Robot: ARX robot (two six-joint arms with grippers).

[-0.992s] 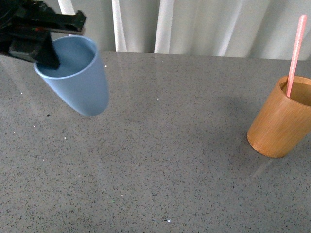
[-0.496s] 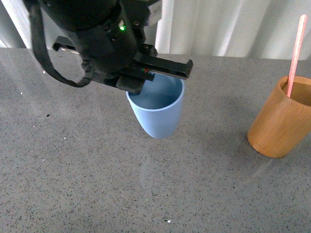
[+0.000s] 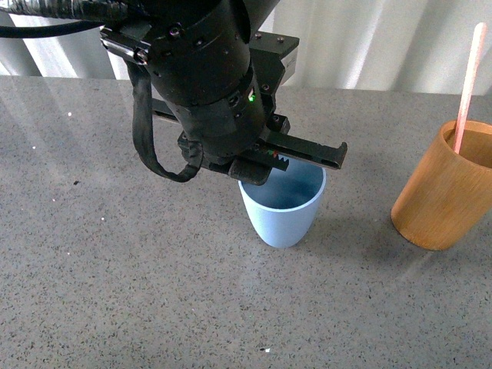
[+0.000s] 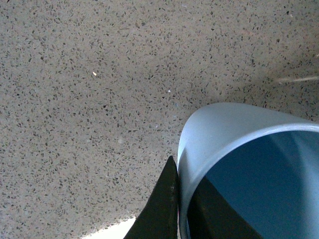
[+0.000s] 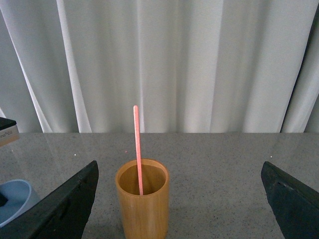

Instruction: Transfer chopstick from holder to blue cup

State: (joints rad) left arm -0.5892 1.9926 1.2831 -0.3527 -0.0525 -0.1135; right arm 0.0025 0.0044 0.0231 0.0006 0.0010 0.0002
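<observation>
The light blue cup (image 3: 283, 215) stands upright near the middle of the grey table, its base at or just above the surface. My left gripper (image 3: 261, 167) is shut on its rim, one finger outside (image 4: 162, 211) and one inside the wall of the blue cup (image 4: 214, 134). The orange-brown wooden holder (image 3: 442, 192) stands at the right, well apart from the cup. A single salmon-pink chopstick (image 3: 467, 77) leans in it. My right gripper (image 5: 177, 204) is open, facing the holder (image 5: 143, 209) and chopstick (image 5: 137, 149), which sit left of centre between its fingers. The blue cup (image 5: 15, 196) shows at that view's edge.
The speckled grey table (image 3: 115, 292) stretches all round the two cups. White curtains (image 3: 384, 46) hang behind its far edge. The bulky black left arm with a looping strap (image 3: 154, 146) overhangs the table above and left of the blue cup.
The left gripper has carried the blue cup from the far left rightward toward the holder. The cup went from tilted and raised to upright and lower. Holder and chopstick have not moved.
</observation>
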